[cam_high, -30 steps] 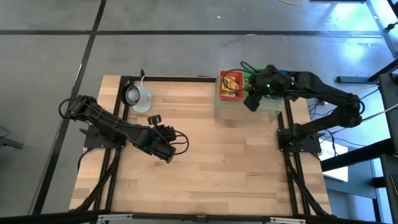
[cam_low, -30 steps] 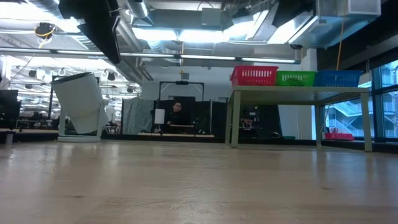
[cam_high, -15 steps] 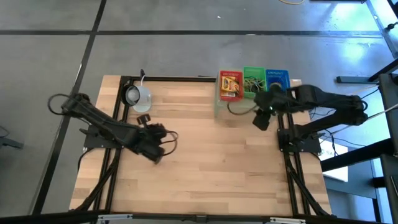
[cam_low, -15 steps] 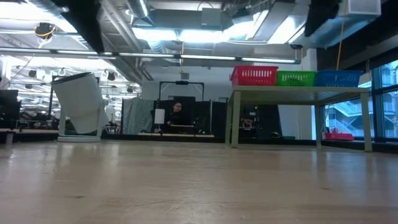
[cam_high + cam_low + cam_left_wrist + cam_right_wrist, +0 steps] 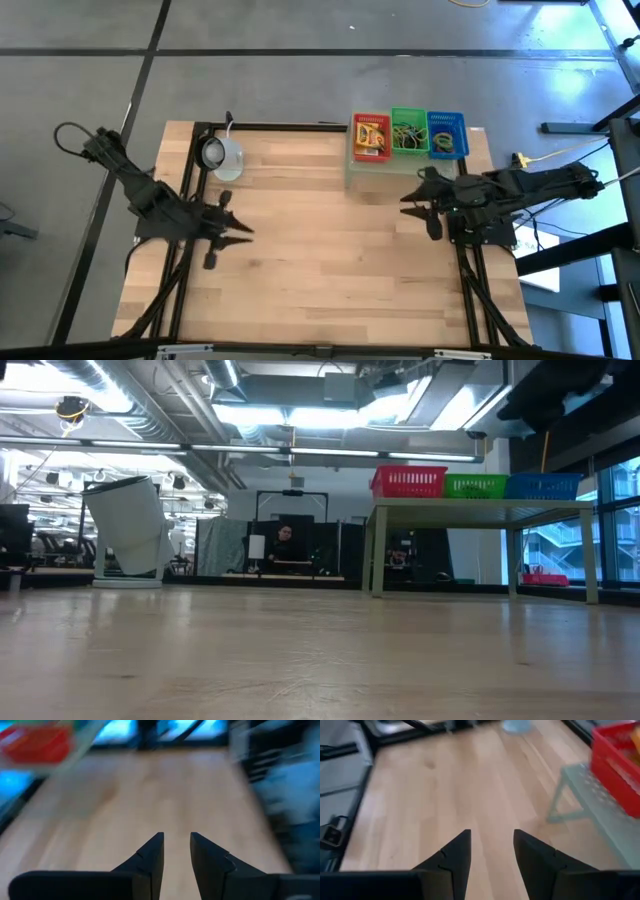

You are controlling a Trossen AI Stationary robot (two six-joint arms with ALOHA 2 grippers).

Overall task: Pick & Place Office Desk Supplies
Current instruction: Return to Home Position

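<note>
A pale wooden table (image 5: 330,280) fills the high view, and behind it the low view looks into a big workshop hall with ducts and strip lights overhead and a seated person (image 5: 285,544) far off. At the table's far edge, towards the right arm's side, stands a pale green perforated stand (image 5: 372,177). Three bins sit side by side on its top: a red bin (image 5: 354,138), a green bin (image 5: 407,111) in the middle, and a blue bin (image 5: 446,115) nearest the right arm. A yellow printed box (image 5: 372,135) lies flat in the red bin. The green bin holds a dark tangle of small loops (image 5: 407,136), while the blue bin holds a few tan coiled loops. In the low view the three bins show in a row on the stand, well above the table surface. A pale mug (image 5: 224,155) stands near the table's far edge on the left arm's side, well apart from the stand. The left gripper (image 5: 177,838) hangs over the table's left edge, pointing inward across bare wood, its two fingers a narrow gap apart and holding nothing. The right gripper (image 5: 492,834) hangs over the right edge, just in front of the stand, its fingers spread somewhat wider and also empty. Its wrist view shows the red bin and a stand leg off to one side.
</note>
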